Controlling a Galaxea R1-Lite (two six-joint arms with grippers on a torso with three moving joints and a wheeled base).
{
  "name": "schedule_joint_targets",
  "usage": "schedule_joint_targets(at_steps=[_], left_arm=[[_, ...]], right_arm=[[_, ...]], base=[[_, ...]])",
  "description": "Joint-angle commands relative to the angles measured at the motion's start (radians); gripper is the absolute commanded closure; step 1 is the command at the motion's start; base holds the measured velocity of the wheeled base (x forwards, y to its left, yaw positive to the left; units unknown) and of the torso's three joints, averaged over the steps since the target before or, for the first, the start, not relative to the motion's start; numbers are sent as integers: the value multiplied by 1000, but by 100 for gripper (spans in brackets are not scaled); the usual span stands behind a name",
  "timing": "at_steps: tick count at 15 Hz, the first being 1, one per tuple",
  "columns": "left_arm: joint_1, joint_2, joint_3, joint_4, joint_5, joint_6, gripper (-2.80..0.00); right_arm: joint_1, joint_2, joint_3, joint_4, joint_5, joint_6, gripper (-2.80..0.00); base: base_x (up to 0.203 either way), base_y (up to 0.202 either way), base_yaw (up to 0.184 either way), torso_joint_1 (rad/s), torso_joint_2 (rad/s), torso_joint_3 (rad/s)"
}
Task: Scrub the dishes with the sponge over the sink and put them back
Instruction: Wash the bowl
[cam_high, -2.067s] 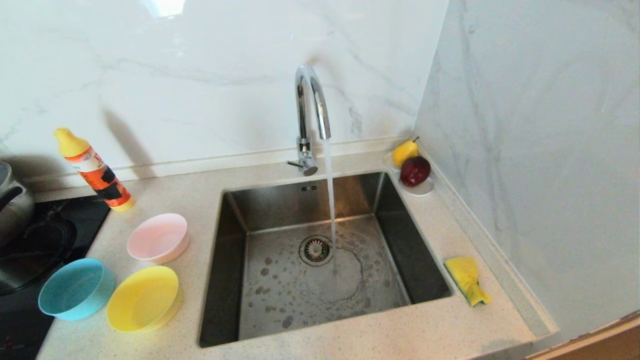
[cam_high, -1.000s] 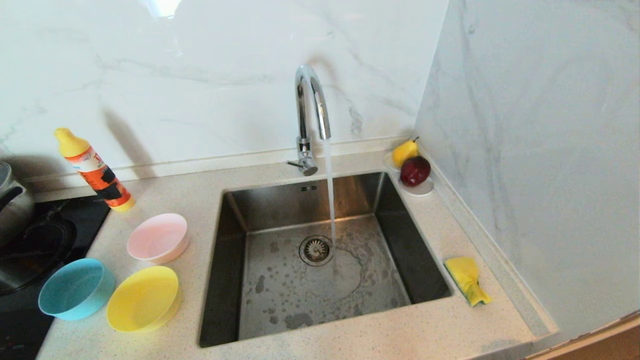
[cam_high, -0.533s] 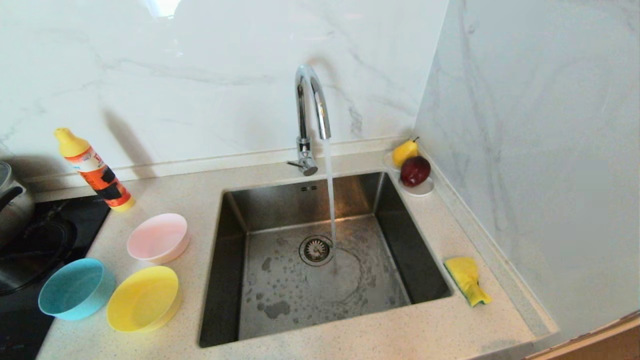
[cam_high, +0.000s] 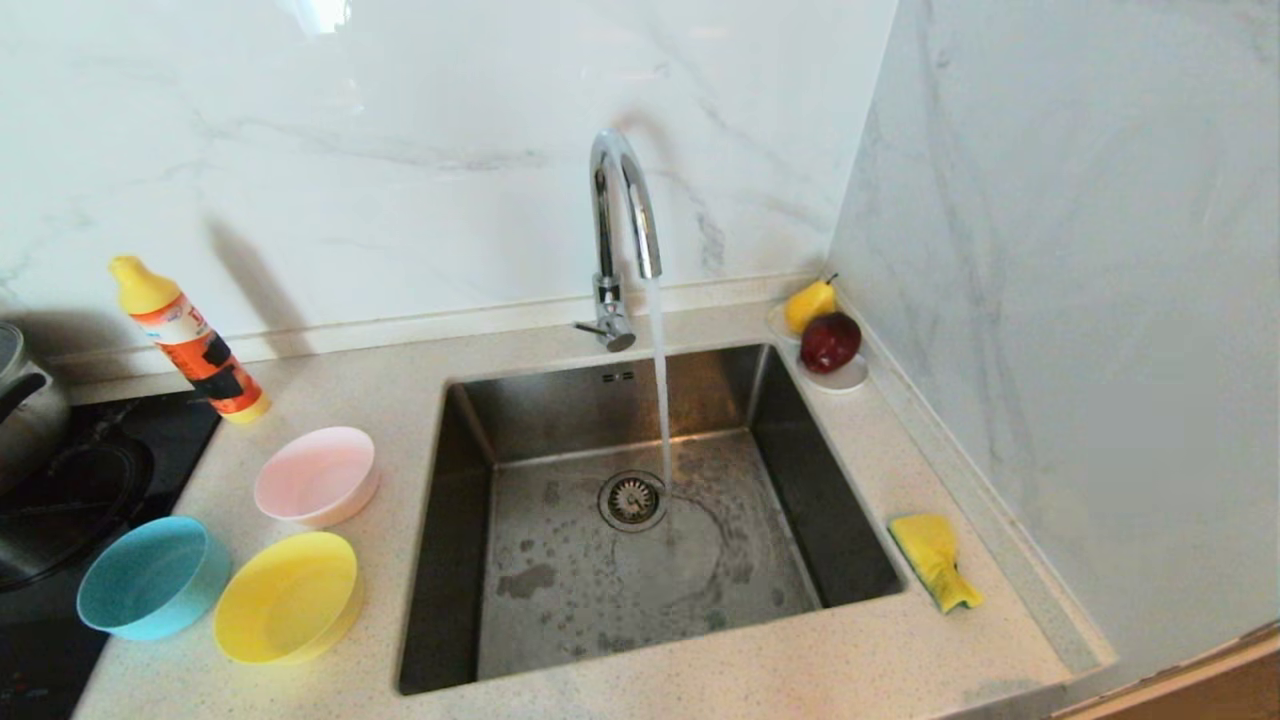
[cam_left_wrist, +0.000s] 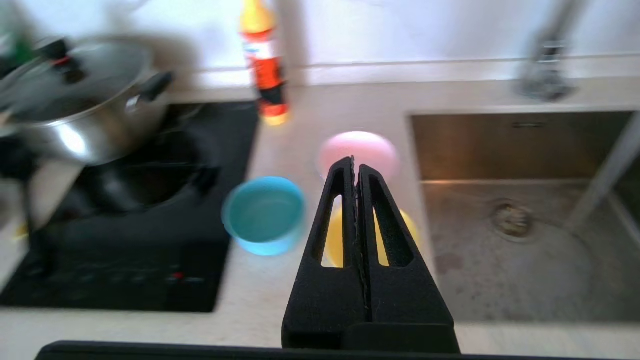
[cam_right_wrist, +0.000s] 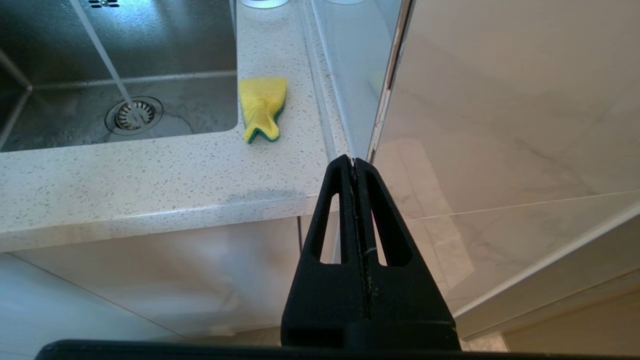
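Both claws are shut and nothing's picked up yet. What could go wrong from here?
1. The left claw is shut in front of the three bowls; the yellow bowl, blue bowl and pink bowl sit close together, so a grab may knock a neighbour.
2. The tap is running; a bowl under it may splash.
3. The sponge lies near the sink edge and could get nudged in.
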Motion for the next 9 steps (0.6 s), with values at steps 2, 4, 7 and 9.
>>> schedule_joint_targets(at_steps=[2, 4, 7, 9], left_arm=[[5, 401, -152, 13, 123, -38, 0], [30, 587, -228, 30, 181, -87, 0], [198, 828, -340, 48, 158, -123, 0], [357, 942, -391, 55, 56, -132, 0]], right_arm=[[1, 0, 0, -1, 0, 0, 0], [1, 0, 0, -1, 0, 0, 0], [1, 0, 0, -1, 0, 0, 0], [1, -1, 0, -1, 0, 1, 0]], base=[[0, 0, 0, 0, 0, 0], [0, 0, 0, 0, 0, 0], [0, 0, 0, 0, 0, 0], [0, 0, 0, 0, 0, 0]])
